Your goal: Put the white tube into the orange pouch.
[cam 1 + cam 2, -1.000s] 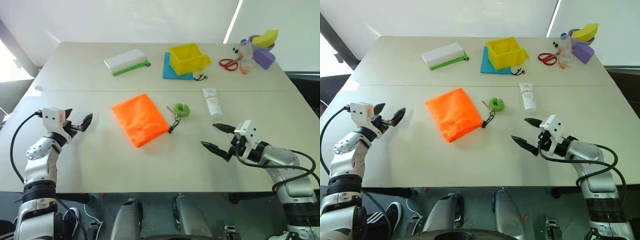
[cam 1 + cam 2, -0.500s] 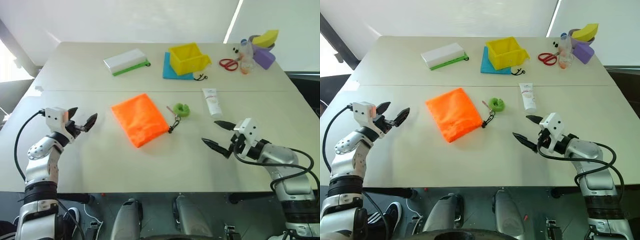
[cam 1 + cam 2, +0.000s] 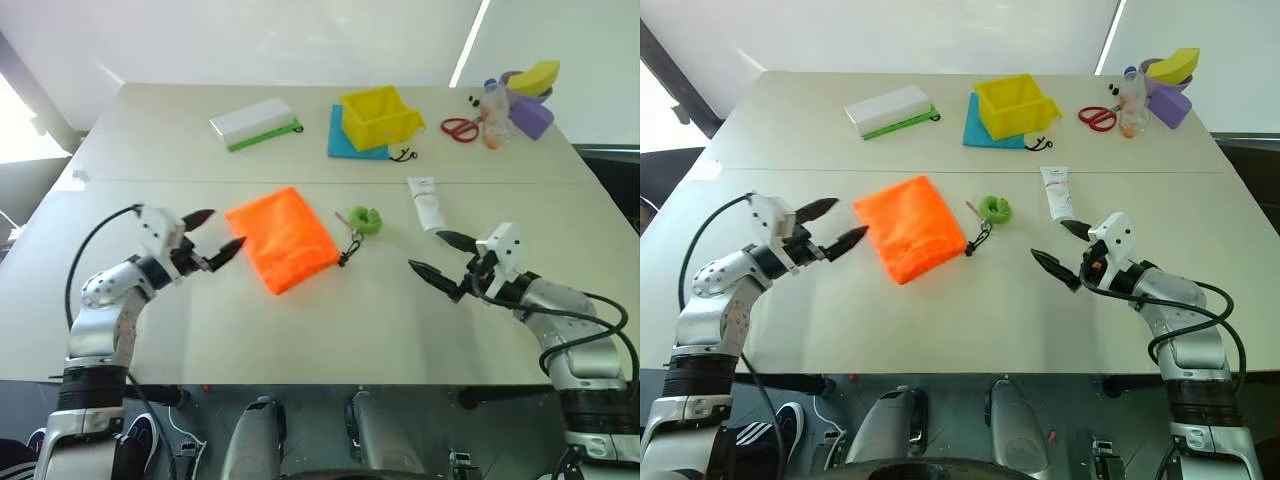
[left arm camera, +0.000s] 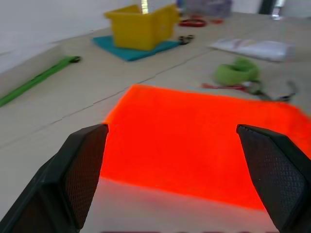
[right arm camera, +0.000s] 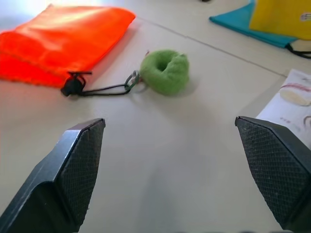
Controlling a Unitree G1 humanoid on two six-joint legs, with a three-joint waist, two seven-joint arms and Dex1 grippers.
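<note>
Swinging in from the counter's [image 3: 300,340] left side, the left pincer [image 3: 213,234] now hovers at the orange pouch's [image 3: 281,238] 9 o'clock edge, fingers spread wide and empty. Right pincer [image 3: 440,256], also spread, has barely shifted. White tube [image 3: 426,202] lies flat just at its 12 o'clock, well apart from the pouch; its print is too faint to read.

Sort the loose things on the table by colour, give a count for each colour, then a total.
Orange: 1, the orange pouch
White: 2, the white tube and the white box
Yellow: 1, the yellow bin
Green: 2, the green ring toggle and the green pouch under the white box
Blue: 1, the blue cloth
Red: 1, the scissors
Total: 8, leaving out the far-corner pile.
</note>
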